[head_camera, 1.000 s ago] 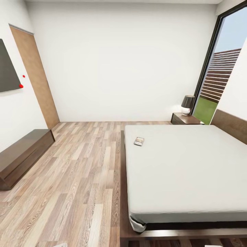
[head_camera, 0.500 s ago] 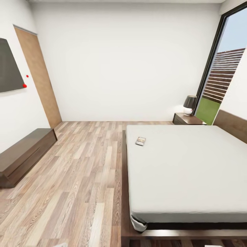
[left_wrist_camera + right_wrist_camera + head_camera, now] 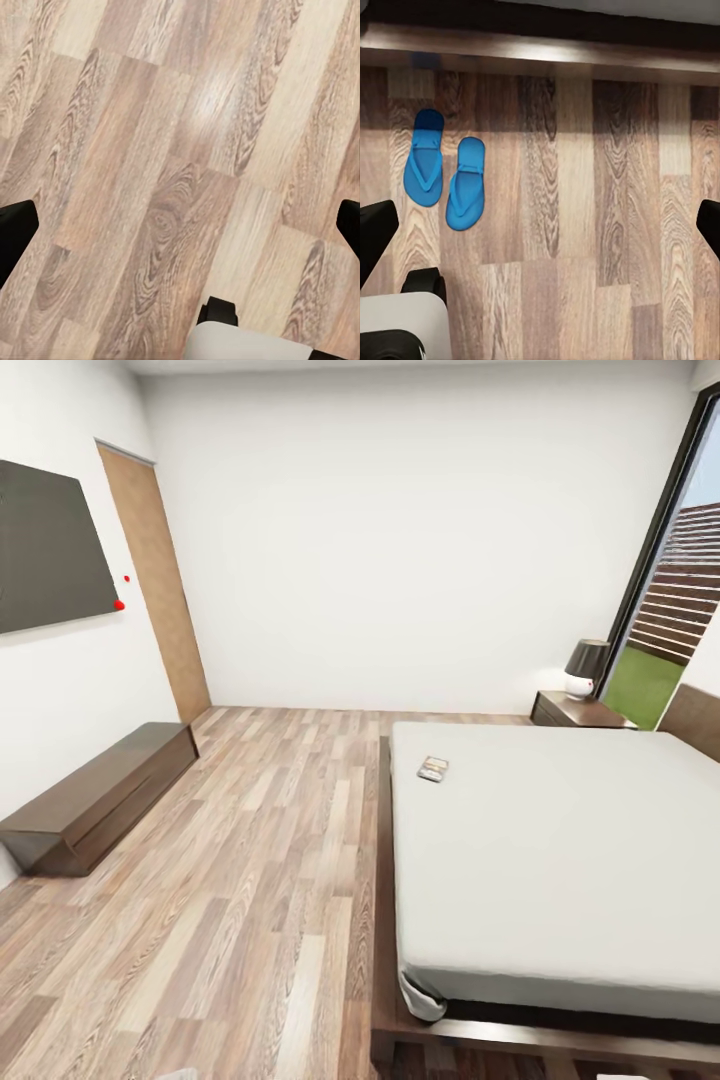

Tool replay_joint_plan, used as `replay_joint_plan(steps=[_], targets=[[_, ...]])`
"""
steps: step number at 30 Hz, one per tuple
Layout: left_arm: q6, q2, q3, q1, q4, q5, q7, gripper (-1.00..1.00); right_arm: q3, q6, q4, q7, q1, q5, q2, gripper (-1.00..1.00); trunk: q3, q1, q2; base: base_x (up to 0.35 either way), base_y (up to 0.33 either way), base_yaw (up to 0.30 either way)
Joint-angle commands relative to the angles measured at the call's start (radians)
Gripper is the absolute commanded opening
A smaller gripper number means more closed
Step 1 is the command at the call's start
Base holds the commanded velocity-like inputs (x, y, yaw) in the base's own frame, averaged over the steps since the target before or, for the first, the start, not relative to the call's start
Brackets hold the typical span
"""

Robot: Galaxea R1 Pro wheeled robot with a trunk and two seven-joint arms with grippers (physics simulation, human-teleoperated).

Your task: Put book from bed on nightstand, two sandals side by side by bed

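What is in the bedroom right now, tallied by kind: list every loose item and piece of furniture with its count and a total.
Book: 1
Blue sandals: 2
Bed: 1
Nightstand: 1
Lamp: 1
Low cabinet: 1
Wall screen: 1
Total: 8

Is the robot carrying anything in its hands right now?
No. Both hands are open over bare floor; the book lies on the bed, the sandals on the floor.
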Motion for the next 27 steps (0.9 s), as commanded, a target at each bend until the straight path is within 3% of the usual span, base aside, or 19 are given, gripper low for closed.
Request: replay_joint_plan(steps=[1, 12, 27], targets=[[-0.004, 0.000, 0.001, -0.001, 0.001, 0.001, 0.002, 1.00, -0.008, -0.004, 0.001, 0.003, -0.001, 0.010, 0.000, 1.00, -0.002, 0.001, -0.002, -0.023, 0.007, 0.046], [-0.005, 0.000, 0.001, -0.001, 0.001, 0.001, 0.002, 1.00, -0.008, -0.004, 0.001, 0.003, -0.001, 0.010, 0.001, 1.00, -0.003, 0.001, -0.002, -0.057, 0.028, 0.063], [-0.004, 0.000, 0.001, -0.001, 0.001, 0.001, 0.002, 1.00, -0.008, -0.004, 0.001, 0.003, -0.001, 0.015, 0.014, 1.00, -0.013, 0.001, -0.002, -0.009, 0.006, 0.216]])
